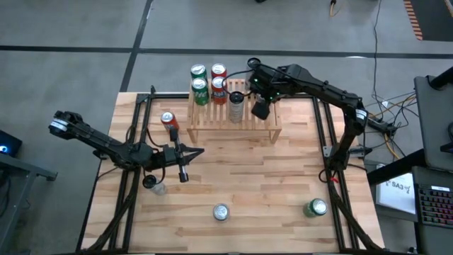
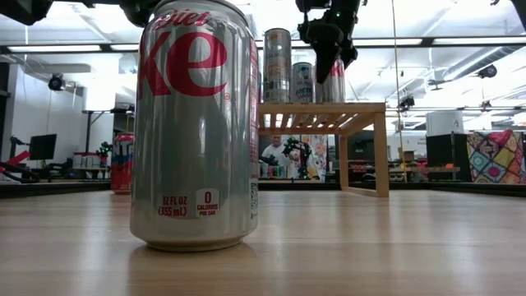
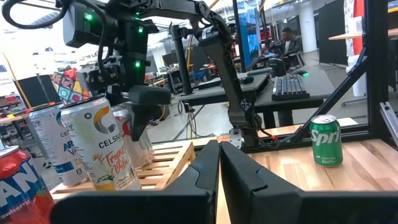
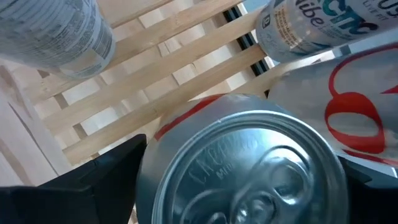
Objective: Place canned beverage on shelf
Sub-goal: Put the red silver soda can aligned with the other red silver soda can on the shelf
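The light-wood slatted shelf [image 1: 233, 126] stands at the table's far middle with several cans upright on it. The rightmost is a silver and red can [image 1: 236, 105], whose top fills the right wrist view [image 4: 249, 162]. My right gripper [image 1: 258, 108] hovers open just above it, slanting down, one finger on each side of the can's top without plainly touching. My left gripper [image 1: 182, 164] is shut and holds nothing, level over the table's left middle, pointing right across the table.
A red can [image 1: 168, 120] stands on the table left of the shelf. A silver diet cola can [image 1: 221, 211] and a green can [image 1: 316, 207] stand near the front edge. A whitish can with a black top stands by the left arm. Black frame rails run along both table sides.
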Controlling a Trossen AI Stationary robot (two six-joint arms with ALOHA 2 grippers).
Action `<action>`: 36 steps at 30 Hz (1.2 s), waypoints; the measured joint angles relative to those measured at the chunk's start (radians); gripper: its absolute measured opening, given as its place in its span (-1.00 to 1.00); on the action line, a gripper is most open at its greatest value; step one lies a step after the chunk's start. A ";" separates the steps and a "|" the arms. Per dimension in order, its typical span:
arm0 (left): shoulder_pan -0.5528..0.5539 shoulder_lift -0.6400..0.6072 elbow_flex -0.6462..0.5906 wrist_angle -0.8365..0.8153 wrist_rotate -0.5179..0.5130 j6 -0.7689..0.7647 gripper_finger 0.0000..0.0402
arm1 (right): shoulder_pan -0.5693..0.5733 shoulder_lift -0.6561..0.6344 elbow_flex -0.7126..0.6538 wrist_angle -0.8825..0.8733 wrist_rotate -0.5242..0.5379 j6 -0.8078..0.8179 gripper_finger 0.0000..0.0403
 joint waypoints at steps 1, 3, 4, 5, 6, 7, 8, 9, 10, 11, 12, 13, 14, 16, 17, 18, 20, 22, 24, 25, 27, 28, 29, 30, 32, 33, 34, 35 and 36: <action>0.000 0.000 0.000 0.000 0.000 0.000 -1.00 | 0.000 0.005 0.000 0.000 0.000 0.003 0.68; 0.000 0.000 0.000 0.000 0.000 0.000 -1.00 | 0.000 0.011 0.000 0.000 0.000 0.013 0.68; 0.000 0.000 0.000 -0.001 0.000 0.000 -1.00 | 0.000 0.013 0.000 0.000 0.000 0.019 0.68; 0.000 0.000 0.000 -0.001 0.000 0.000 -1.00 | 0.000 0.014 0.000 0.000 0.001 0.020 0.68; 0.000 0.000 0.000 -0.001 0.000 0.000 -1.00 | 0.000 0.014 0.000 -0.001 0.001 0.019 0.68; 0.000 0.000 0.000 -0.001 0.000 0.000 -1.00 | 0.000 0.014 0.000 -0.002 0.001 0.020 0.68; 0.000 0.000 0.000 -0.001 0.000 0.000 -1.00 | 0.000 0.013 0.000 -0.002 0.001 0.021 0.68; 0.000 0.000 0.000 -0.001 0.000 0.000 -1.00 | 0.000 0.011 0.000 -0.002 0.001 0.022 0.68; 0.000 0.000 0.000 -0.001 0.000 0.000 -1.00 | 0.000 0.009 0.000 -0.002 0.001 0.022 0.68; 0.000 0.000 0.000 -0.001 0.000 0.000 -1.00 | 0.000 0.008 0.000 -0.004 0.001 0.022 0.68; 0.000 0.000 0.000 -0.001 0.000 0.000 -1.00 | 0.000 0.006 0.002 -0.005 0.001 0.022 0.68; 0.000 0.000 0.000 -0.001 0.000 0.000 -1.00 | 0.000 0.004 0.005 -0.005 0.001 0.022 0.68; 0.000 0.000 0.000 -0.001 0.000 0.000 -1.00 | 0.000 0.003 0.010 -0.005 0.001 0.022 0.68; 0.000 0.000 0.000 -0.001 0.000 0.000 -1.00 | 0.000 0.000 0.021 -0.004 0.001 0.024 0.68; 0.000 0.000 0.000 -0.001 0.000 0.000 -1.00 | 0.000 -0.002 0.028 -0.004 0.001 0.026 0.68; 0.000 0.000 0.000 -0.001 0.000 0.000 -1.00 | 0.000 -0.002 0.035 -0.004 0.001 0.026 0.68; 0.000 0.000 0.000 -0.001 0.000 0.000 -1.00 | 0.000 -0.003 0.048 -0.003 0.001 0.025 0.68; 0.000 0.000 0.000 -0.001 0.000 0.000 -1.00 | 0.000 -0.003 0.059 -0.002 0.001 0.024 0.68; 0.000 0.000 0.000 -0.001 0.000 0.000 -1.00 | 0.000 -0.004 0.071 -0.001 0.001 0.024 0.68; 0.000 0.000 0.000 -0.002 0.000 0.000 -1.00 | 0.000 -0.004 0.075 -0.001 0.001 0.023 0.68; 0.000 0.000 0.000 -0.004 0.000 0.000 -1.00 | 0.000 -0.005 0.082 0.000 0.001 0.023 0.68; 0.000 0.000 0.000 -0.005 0.000 0.000 -1.00 | 0.000 -0.005 0.083 0.001 0.001 0.023 0.68; 0.000 0.000 0.000 -0.005 0.000 0.000 -1.00 | 0.000 -0.005 0.084 0.000 0.001 0.023 0.68; 0.000 0.000 0.000 -0.005 0.000 0.000 -1.00 | 0.000 -0.005 0.084 -0.001 0.001 0.023 0.68; 0.000 0.000 0.000 -0.006 0.000 0.000 -1.00 | 0.000 -0.005 0.083 -0.011 0.001 0.026 0.68; 0.000 0.000 0.000 -0.007 0.000 0.000 -1.00 | 0.000 -0.005 0.083 -0.013 0.001 0.027 0.68; 0.000 0.000 0.000 -0.008 0.000 0.000 -1.00 | 0.000 -0.005 0.082 -0.015 0.001 0.029 0.68; 0.000 0.000 0.000 -0.008 0.000 0.000 -1.00 | 0.000 -0.005 0.082 -0.018 0.001 0.029 0.68; 0.000 0.000 0.000 -0.008 0.000 0.000 -1.00 | 0.000 -0.005 0.082 -0.026 0.001 0.029 0.68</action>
